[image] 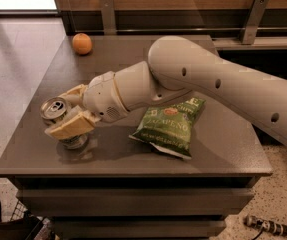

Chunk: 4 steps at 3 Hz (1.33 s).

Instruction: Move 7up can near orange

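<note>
The 7up can (54,109), silver top showing, stands tilted near the left front of the grey table (223,149). My gripper (66,112) is at the can, with one cream finger (72,126) across its front and the other (74,91) behind it, closing on it. The orange (82,43) lies at the table's far left corner, well behind the can and apart from it.
A green chip bag (170,126) lies in the middle of the table, right of the gripper. My white arm (218,81) reaches in from the right over the bag. A wooden wall with metal brackets (253,16) runs behind the table. Floor lies to the left.
</note>
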{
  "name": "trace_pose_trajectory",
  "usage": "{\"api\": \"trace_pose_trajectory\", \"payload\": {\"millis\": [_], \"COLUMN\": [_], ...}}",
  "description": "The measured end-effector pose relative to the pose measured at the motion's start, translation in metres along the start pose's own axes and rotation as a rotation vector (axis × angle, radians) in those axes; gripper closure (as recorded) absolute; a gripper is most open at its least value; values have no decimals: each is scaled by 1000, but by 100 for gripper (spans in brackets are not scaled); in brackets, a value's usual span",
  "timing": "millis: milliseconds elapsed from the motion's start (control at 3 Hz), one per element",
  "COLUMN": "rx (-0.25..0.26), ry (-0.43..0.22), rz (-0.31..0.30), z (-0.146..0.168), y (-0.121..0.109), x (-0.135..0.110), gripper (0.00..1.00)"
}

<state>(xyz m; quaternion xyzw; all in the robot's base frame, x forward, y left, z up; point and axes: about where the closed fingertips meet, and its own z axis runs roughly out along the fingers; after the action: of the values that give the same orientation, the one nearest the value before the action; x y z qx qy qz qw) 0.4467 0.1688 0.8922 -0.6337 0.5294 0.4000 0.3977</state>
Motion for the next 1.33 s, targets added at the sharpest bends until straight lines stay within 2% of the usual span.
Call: {"api": "trace_pose_trajectory", "payload": {"millis": [333, 667, 1000, 1333], "rx": [-2, 8, 52, 89], "ry": [1, -6, -33, -73], "rz": [-2, 8, 48, 169], "z": [1, -1, -13, -47], "y": [1, -4, -23, -83], "x": [-1, 0, 8, 43], "gripper": [99, 100, 100, 100]}}
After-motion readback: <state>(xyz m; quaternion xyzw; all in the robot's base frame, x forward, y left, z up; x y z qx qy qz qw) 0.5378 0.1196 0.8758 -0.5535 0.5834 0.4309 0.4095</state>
